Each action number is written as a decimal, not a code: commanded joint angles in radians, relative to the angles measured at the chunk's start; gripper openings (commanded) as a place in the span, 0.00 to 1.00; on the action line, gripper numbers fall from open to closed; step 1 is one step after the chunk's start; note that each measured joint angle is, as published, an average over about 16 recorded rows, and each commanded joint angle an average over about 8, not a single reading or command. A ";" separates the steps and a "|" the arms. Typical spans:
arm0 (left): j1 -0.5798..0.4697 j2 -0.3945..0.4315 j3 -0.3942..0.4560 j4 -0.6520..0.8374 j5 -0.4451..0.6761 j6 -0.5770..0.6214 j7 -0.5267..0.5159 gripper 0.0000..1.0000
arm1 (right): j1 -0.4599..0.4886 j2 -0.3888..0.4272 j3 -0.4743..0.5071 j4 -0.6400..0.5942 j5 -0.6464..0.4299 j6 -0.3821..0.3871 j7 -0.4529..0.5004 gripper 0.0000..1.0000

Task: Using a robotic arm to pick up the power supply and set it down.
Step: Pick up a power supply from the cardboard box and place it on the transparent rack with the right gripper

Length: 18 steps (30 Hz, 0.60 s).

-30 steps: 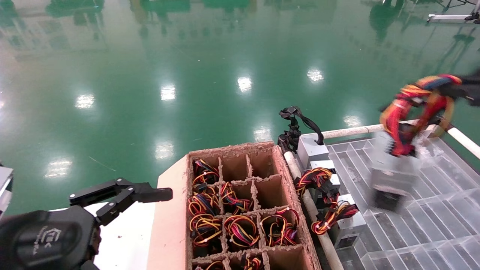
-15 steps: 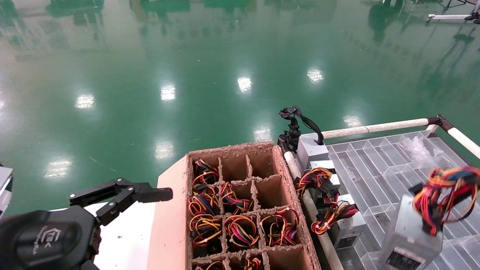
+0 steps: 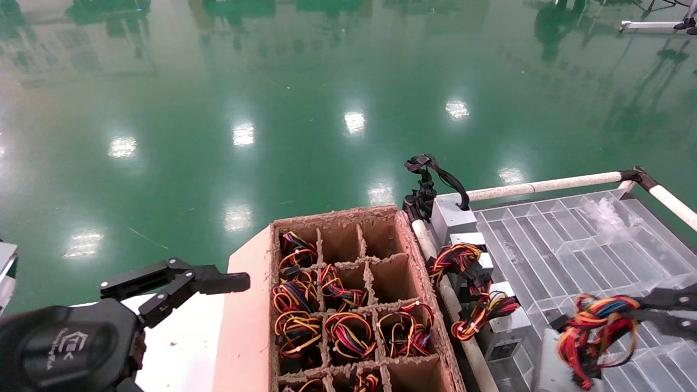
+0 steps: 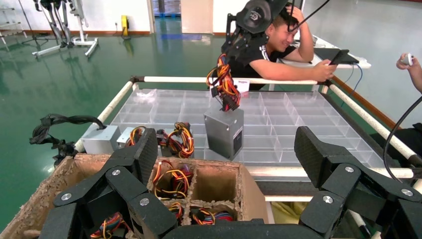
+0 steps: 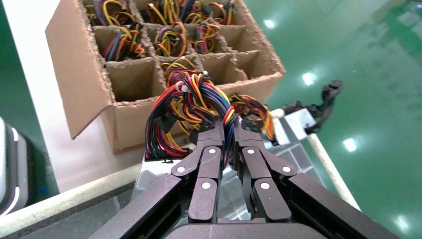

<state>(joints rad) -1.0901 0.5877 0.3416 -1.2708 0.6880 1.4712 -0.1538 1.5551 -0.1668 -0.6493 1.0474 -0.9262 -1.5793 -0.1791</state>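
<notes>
Power supply [image 4: 224, 130]: grey metal box, suspended by its looped bundle of red, yellow, orange and black wires [image 5: 191, 107] above the clear compartmented tray [image 3: 577, 239], near the tray's front edge and beside the cardboard divider box [image 3: 348, 305]. In the left wrist view its underside appears just clear of the tray grid; contact cannot be confirmed.

Right hand [image 5: 225, 133]: fingers narrowed onto the wire bundle, gripping it from above.

Left hand [image 3: 179, 283]: parked over the white worktop [image 3: 185, 348] left of the divider box, fingers spread wide, holding nothing.

Three further supplies [image 3: 503, 321] stand along the tray's left edge.
</notes>
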 commanded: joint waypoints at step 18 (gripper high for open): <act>0.000 0.000 0.000 0.000 0.000 0.000 0.000 1.00 | 0.051 -0.141 -0.108 -0.050 -0.076 0.004 -0.027 0.00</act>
<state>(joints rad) -1.0902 0.5875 0.3420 -1.2708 0.6877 1.4711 -0.1537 1.6030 -0.3058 -0.7581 0.9912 -0.9992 -1.5751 -0.2091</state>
